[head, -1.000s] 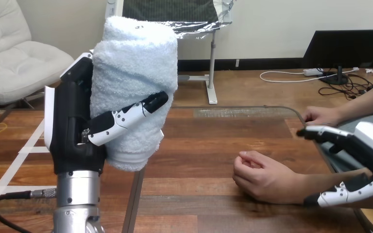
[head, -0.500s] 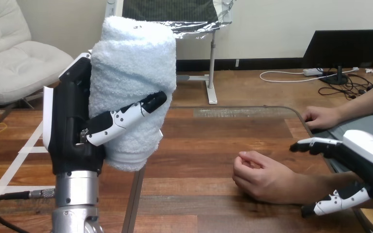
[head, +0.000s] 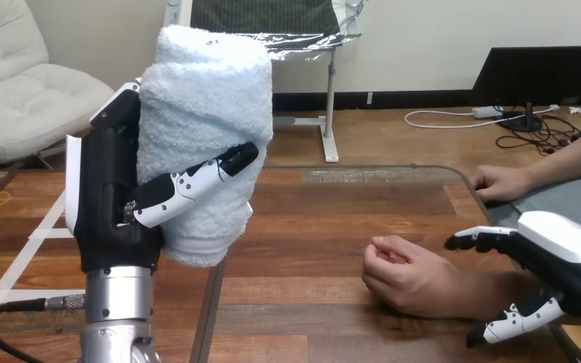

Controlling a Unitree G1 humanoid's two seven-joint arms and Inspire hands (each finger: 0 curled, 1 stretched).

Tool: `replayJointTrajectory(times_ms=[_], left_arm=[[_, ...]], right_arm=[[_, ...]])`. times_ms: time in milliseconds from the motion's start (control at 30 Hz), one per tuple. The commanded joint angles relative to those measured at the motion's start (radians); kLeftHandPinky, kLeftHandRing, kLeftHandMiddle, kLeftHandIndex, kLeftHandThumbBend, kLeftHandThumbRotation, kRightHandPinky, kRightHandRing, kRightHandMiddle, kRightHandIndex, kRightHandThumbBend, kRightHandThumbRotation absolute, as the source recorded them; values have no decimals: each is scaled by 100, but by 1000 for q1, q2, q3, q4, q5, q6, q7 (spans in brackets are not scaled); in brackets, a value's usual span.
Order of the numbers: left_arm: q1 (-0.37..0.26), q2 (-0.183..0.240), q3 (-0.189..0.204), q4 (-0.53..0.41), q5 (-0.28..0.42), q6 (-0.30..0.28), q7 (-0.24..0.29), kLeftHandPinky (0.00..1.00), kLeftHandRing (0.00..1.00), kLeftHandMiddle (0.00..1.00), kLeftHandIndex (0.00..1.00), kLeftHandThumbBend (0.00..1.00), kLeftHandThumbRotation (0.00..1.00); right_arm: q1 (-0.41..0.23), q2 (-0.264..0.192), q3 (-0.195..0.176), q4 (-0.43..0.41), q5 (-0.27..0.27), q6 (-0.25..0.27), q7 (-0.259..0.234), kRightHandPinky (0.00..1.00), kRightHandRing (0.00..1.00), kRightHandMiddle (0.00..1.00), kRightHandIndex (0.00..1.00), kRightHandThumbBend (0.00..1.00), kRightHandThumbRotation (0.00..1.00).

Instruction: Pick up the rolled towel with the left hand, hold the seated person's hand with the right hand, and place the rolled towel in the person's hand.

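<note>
Left robot hand (head: pixel 113 204) clasps rolled towel (head: pixel 204 128); right robot hand (head: pixel 563 257) splayed

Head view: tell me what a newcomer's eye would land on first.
The pale blue rolled towel looms largest, held upright at the view's left with the left hand curled round it. At lower right the person's hand rests loosely curled on the wooden table. The right hand reaches in beside its wrist, fingers straight above and thumb below, not closed on it.
</note>
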Motion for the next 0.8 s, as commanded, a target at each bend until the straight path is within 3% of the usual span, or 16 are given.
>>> replayJointTrajectory(times_ms=[0,767], left_arm=[[-37,-9,-5,-45,-18,-22,-6,19,26,33,38,46,0],[-35,-10,-3,-43,-21,-26,-11,19,25,33,38,47,0]], right_arm=[[-95,-22,20,14,-32,0,-44,81,82,84,82,100,31],[-190,-3,116,140,-149,11,-149,78,81,82,81,100,28]])
